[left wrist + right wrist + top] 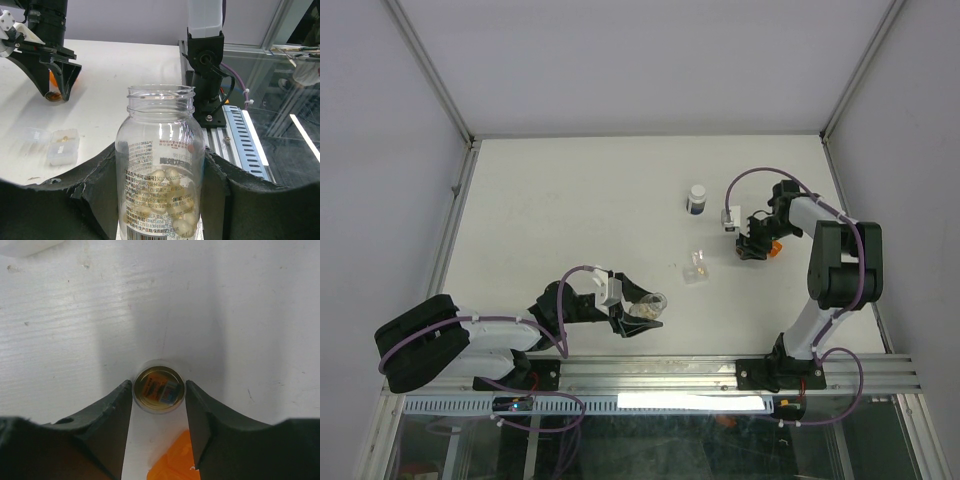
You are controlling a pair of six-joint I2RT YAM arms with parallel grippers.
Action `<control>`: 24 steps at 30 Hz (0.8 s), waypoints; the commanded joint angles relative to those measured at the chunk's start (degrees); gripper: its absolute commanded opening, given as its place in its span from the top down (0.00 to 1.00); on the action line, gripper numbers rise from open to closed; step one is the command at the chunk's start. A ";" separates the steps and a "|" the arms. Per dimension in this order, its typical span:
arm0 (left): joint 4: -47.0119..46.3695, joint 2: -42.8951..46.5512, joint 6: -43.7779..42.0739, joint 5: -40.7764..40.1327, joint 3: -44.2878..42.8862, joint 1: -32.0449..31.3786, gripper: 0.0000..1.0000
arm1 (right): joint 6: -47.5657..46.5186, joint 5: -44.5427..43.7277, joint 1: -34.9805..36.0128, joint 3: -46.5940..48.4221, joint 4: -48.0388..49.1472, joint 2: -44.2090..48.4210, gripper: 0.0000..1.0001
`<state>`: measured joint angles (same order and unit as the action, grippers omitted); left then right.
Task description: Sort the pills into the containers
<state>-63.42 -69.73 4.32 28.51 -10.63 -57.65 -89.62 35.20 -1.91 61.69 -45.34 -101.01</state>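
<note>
- The left claw (638,320), nearest the arm bases, is part open. Its two fingers (100,185) are pressed to the sides of an uncapped clear pill bottle (160,150), which it holds upright.
- Only the left wrist view shows the bottle's printed label and the pale round pills (176,212) heaped at its bottom. From above it is just a clear jar in the claw.
- Farther out, mid-table (570,200), the two-cell box (696,270) lies flat and apart from both claws. The left wrist view shows its lid swung open to one side and something yellowish in one cell.
- To the right of the box, the right claw (753,247) points down at the table. Its jaws are narrowed round the small tan vial (159,386), with the pads against both of its sides.
- The right wrist view looks straight down at the vial's capped top as it stands on the table, with an orange piece (172,465) just behind it. The top view shows only an orange spot there.
- Farthest back stands a white-capped bottle (696,199), seen only from above.
</note>
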 commanded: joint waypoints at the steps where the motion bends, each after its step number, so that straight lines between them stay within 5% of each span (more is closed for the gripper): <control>1: -3.42 1.53 0.51 -0.65 0.43 0.65 1.00 | 0.33 -0.78 0.59 -2.05 2.27 2.10 0.48; 24: -3.58 3.62 1.57 -0.83 2.00 0.64 1.00 | 2.20 -3.04 1.15 -2.54 2.43 2.70 0.51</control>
<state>-63.44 -67.88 5.13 28.45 -9.37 -57.65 -88.01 34.68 -1.15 59.51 -43.16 -99.42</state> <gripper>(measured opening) 0.524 0.486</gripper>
